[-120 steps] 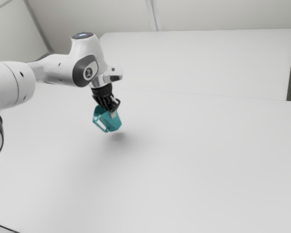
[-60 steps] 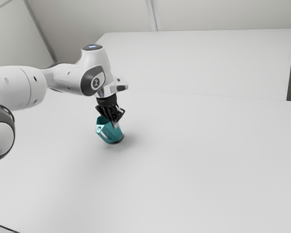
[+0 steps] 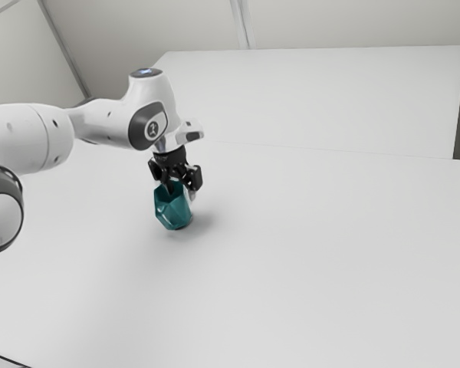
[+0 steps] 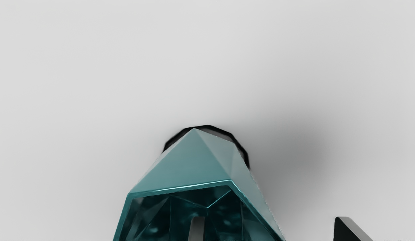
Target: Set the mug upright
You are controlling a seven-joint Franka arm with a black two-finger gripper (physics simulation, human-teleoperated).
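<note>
While one finger (image 4: 196, 231) sits inside the mug (image 4: 190, 160) | end effector (image 3: 181, 193) spread wide | gripping nothing

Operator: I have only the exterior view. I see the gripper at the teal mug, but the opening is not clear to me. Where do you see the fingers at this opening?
Observer: In the wrist view, one finger shows against the dark inside of the mug. How deep it reaches, I cannot tell.
Operator: Thank you. And the other finger, does it touch the mug? In my view they look very near.
Observer: No, the other finger is outside the mug, with a clear gap between it and the teal wall.
</note>
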